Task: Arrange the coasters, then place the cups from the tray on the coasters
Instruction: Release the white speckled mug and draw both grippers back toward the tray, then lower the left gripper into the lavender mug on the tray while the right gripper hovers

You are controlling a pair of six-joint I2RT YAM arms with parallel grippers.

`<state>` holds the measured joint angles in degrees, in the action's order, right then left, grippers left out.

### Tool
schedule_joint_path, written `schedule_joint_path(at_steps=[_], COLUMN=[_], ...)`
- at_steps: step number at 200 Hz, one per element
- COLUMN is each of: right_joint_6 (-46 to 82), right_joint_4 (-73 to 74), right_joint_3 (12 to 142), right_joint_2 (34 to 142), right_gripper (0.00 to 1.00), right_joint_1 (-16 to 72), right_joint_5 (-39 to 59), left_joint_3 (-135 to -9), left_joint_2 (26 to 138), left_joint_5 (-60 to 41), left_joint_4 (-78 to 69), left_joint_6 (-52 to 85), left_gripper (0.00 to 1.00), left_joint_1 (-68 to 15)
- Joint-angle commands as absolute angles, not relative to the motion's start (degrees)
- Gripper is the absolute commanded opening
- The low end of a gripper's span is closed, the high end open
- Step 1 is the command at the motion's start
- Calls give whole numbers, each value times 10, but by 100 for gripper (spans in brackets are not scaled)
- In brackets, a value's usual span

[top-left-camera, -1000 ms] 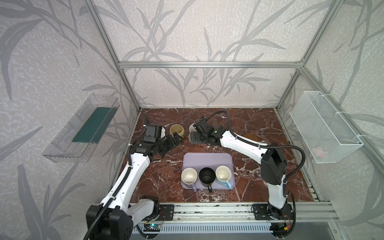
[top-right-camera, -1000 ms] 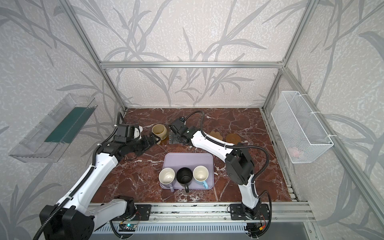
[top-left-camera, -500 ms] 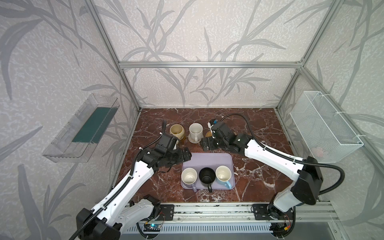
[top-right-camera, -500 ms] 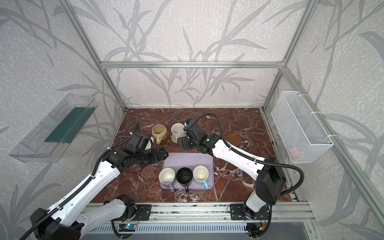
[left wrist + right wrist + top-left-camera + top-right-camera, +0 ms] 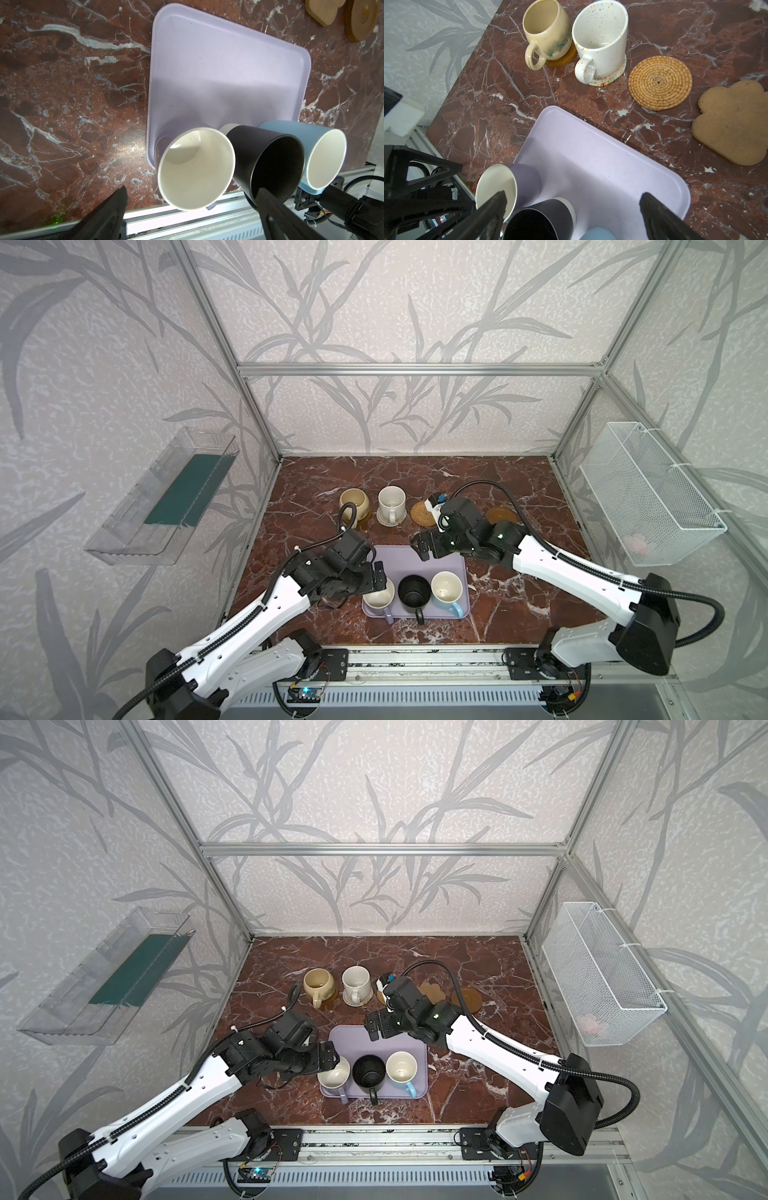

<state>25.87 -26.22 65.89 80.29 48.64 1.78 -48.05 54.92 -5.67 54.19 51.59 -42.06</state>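
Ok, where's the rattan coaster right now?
In a top view the rattan coaster lies bare in the back row, just right of the white speckled mug and left of the paw-shaped coaster.

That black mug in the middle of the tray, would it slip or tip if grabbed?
The black mug looks like rigid ceramic, so probably fairly heavy and breakable. Its smooth wall might slip. It stands upright, close between the lilac mug and the light blue mug, so lifting it could nudge them.
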Motion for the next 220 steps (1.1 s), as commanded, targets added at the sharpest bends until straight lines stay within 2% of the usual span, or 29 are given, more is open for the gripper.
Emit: schedule_joint_path(at_steps=[1,64,103,183,220], right_joint_6=[261,267,265,266,273], right_joint_4=[-275,-279,-278,-260,-259], right_joint_3=[648,617,600,581,575], right_joint_2=[788,762,740,706,705], right_gripper=[99,99,99,99,99], right_joint_1=[485,485,485,485,485], right_joint_5=[29,11,3,37,36], left_joint_3=[-456,-409,-411,-397,-375], left_joint_2=[525,523,566,637,638], left_joint_5=[-23,9,23,31,30], left_joint_4=[558,517,497,458,446], left_joint_6=[577,669,685,685,695], left_gripper=[99,99,99,99,90], left_joint_1=[-448,-548,-593,-609,-610])
